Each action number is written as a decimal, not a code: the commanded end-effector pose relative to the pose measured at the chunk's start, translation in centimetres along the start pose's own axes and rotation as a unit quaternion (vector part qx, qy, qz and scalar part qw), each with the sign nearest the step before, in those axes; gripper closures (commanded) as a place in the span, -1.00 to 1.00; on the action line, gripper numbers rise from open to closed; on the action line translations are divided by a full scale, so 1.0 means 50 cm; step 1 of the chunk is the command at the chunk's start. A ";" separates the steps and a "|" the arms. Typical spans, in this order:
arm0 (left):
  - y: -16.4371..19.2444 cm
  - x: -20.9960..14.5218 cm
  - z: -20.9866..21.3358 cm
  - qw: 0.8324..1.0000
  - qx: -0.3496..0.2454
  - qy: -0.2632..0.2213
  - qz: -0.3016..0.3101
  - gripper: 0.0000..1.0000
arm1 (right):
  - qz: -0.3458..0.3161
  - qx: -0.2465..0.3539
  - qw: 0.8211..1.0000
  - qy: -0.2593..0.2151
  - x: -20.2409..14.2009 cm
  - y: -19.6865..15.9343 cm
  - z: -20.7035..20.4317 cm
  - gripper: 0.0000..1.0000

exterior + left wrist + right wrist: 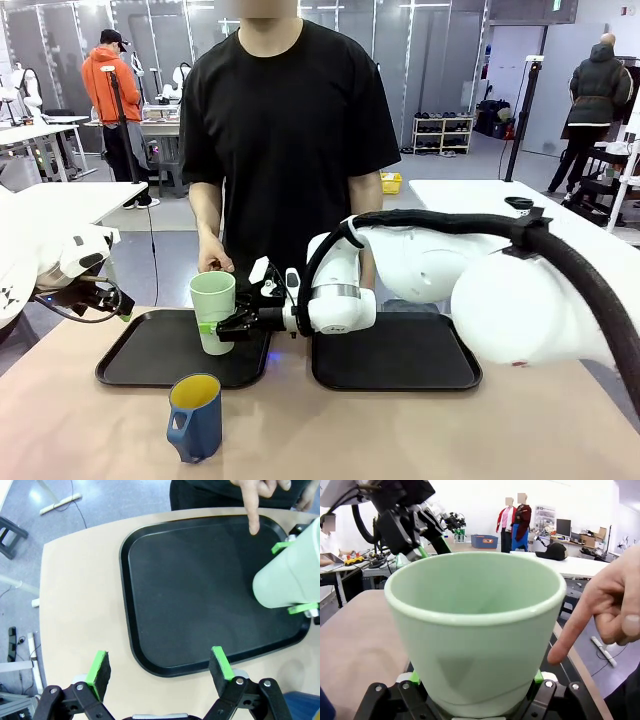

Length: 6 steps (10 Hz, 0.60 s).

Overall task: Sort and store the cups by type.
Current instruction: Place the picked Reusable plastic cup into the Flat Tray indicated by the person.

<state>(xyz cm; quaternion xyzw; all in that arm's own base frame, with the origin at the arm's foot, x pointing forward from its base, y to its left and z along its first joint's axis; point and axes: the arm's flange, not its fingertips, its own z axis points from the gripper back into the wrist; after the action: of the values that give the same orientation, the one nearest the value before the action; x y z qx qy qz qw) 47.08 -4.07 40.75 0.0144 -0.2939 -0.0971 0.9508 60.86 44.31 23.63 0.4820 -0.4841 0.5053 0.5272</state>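
- While looking at the right gripper point(215, 328): clenched on the mint-green tumbler point(212, 298), green pads point(206, 327) pressed on either side of its lower half, reaching in sideways from the right.
- Held upright, mouth up, over the right part of the left black tray point(140, 360). Can't tell whether touching the tray floor or just above it.
- Just behind that gripper, at the far side of the tumbler's rim: person's hand point(214, 262), index finger point(570, 635) stretched down toward the tray. Close beside the tumbler, but apart from it going by the right wrist view.
- Closer to the robot than the right gripper, a bit to its left: dark blue mug point(196, 415), yellow inside, standing upright on the bare table point(400, 440) just off the tray's near edge, handle turned to the robot's left. Well apart from both grippers.
- Off to the right of the gripping hand, under its wrist: 2nd black tray point(395, 355), side by side with the 1st.
- Left gripper point(159, 654): released, spread wide, grasping nothing, hanging in the air at the near-left side of the left tray.
- Seen from that open hand, tumbler way across the tray at the far right, with the other gripper's pads poking out on both sides of it.
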 end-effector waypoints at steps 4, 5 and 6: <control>0.003 0.001 0.000 1.000 0.000 -0.001 -0.001 -1.00 | -0.022 -0.014 0.999 0.022 -0.024 -0.022 -0.041 -0.70; 0.003 0.001 0.000 1.000 0.000 -0.001 -0.001 -1.00 | -0.022 -0.009 0.999 0.030 -0.026 -0.021 -0.043 -0.70; 0.003 0.001 0.000 1.000 0.000 -0.001 -0.001 -1.00 | -0.020 -0.012 0.999 0.037 -0.028 -0.021 -0.041 -0.70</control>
<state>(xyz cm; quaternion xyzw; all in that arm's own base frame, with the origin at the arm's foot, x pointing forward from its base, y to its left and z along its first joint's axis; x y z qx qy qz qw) 47.08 -4.07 40.75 0.0144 -0.2939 -0.0971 0.9508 61.63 45.90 21.85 0.4724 -0.4761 0.5029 0.5453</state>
